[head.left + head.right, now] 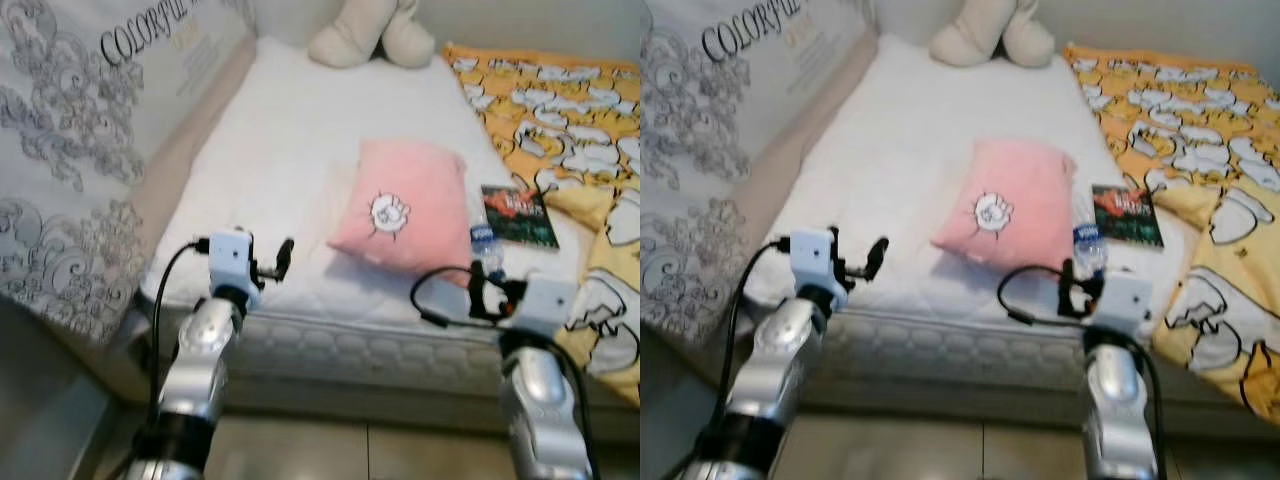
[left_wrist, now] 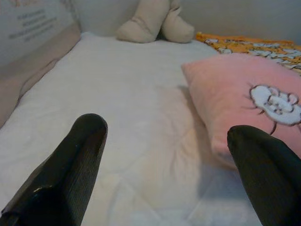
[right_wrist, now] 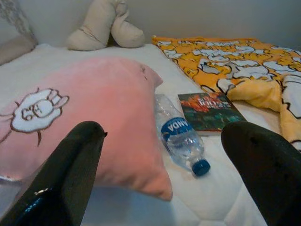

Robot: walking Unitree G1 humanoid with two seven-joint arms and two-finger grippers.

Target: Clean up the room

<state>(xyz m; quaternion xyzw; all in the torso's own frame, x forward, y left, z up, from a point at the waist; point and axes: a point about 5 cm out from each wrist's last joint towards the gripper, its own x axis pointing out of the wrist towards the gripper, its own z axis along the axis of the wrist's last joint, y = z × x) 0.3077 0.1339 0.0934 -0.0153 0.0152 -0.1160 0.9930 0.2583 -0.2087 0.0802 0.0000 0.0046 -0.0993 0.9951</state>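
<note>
A pink pillow (image 1: 405,205) with a white cartoon patch lies on the white mattress (image 1: 290,150). Beside its right edge lies a clear water bottle (image 1: 486,248) with a blue cap, and a dark book (image 1: 518,215) lies just beyond. My left gripper (image 1: 272,262) hovers open over the mattress's front edge, left of the pillow (image 2: 244,99). My right gripper (image 3: 171,179) is open at the front edge, facing the pillow's corner, the bottle (image 3: 181,134) and the book (image 3: 209,110). Nothing is between either pair of fingers.
An orange-and-white patterned blanket (image 1: 580,110) covers the bed's right side. A beige plush toy (image 1: 370,30) sits at the far end. A grey patterned padded panel (image 1: 70,150) printed "COLORFUL" lines the left side. Tiled floor (image 1: 330,450) lies below the bed's front.
</note>
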